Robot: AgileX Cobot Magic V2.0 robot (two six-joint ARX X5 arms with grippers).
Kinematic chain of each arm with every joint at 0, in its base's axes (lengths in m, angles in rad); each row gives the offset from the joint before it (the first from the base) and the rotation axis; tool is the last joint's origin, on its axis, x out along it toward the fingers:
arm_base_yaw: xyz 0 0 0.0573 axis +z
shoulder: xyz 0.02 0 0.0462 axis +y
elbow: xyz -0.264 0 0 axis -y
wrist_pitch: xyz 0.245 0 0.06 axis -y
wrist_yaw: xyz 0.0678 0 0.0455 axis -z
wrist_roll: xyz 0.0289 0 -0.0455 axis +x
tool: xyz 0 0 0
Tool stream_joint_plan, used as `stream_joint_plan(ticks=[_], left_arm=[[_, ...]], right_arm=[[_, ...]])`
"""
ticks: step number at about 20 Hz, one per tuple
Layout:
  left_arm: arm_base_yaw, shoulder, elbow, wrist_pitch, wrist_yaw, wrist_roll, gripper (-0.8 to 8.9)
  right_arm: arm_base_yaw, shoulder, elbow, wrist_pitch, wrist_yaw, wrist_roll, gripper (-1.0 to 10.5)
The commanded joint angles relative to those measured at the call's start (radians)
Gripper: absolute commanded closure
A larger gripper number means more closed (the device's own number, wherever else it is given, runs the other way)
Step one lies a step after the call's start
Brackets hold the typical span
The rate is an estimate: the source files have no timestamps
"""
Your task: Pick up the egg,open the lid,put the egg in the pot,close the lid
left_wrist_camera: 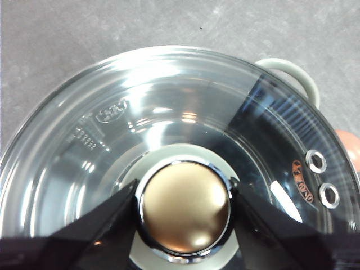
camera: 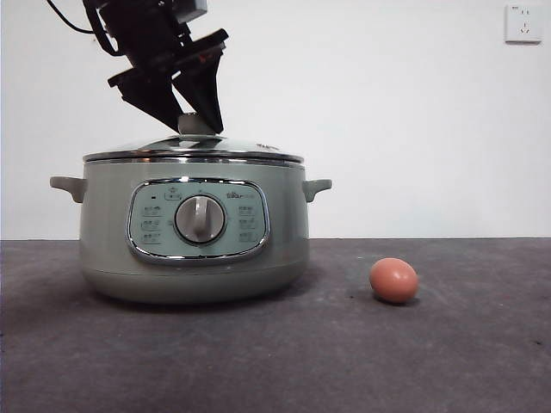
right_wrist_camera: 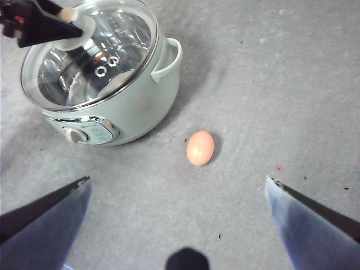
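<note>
- Egg [camera: 394, 280]: loose on surface [camera: 448, 361], beside pot [camera: 194, 228]; could roll if nudged.
- Left gripper [left_wrist_camera: 184, 207]: jaws pinching lid [left_wrist_camera: 112, 140] knob; may slip.
- Right gripper [right_wrist_camera: 177, 185]: jaws spread, waiting.

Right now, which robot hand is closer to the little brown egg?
Right. The right gripper hovers open above the small brown-orange egg, while the left gripper sits at the glass lid's knob on the sage-green pot.

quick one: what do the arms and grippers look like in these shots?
Left gripper: black, two wedge-shaped jaws tapering to tips, mounted on a dark angular wrist block with a red mark between the jaws and a black cable looping off the top. Right gripper: only its two jaws show, flat pointed wedges, black with a bluish sheen. No other markings visible.
</note>
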Motion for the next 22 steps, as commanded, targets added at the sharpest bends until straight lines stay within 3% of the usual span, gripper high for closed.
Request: stream_joint_plan(ticks=[1, 9, 12, 18, 22], left_arm=[[-0.002, -0.066, -0.001, 0.002, 0.015, -0.013, 8.22], [0.016, -0.306, -0.001, -0.021, 0.015, -0.013, 8.22], [0.035, -0.453, -0.001, -0.07, 0.014, -0.013, 8.22], [0.074, -0.711, -0.001, -0.26, 0.006, -0.004, 8.22], [0.074, -0.819, -0.001, -0.369, -0.039, -0.005, 8.22]], right_arm=[[0.001, 0.007, 0.004, 0.003, 0.003, 0.008, 3.8], [0.004, 0.112, 0.004, 0.037, 0.003, 0.019, 3.8], [0.055, 0.21, 0.004, 0.081, 0.008, 0.043, 3.8], [0.213, 0.465, 0.004, 0.205, 0.195, 0.077, 3.8], [0.291, 0.617, 0.004, 0.314, 0.262, 0.137, 3.8]])
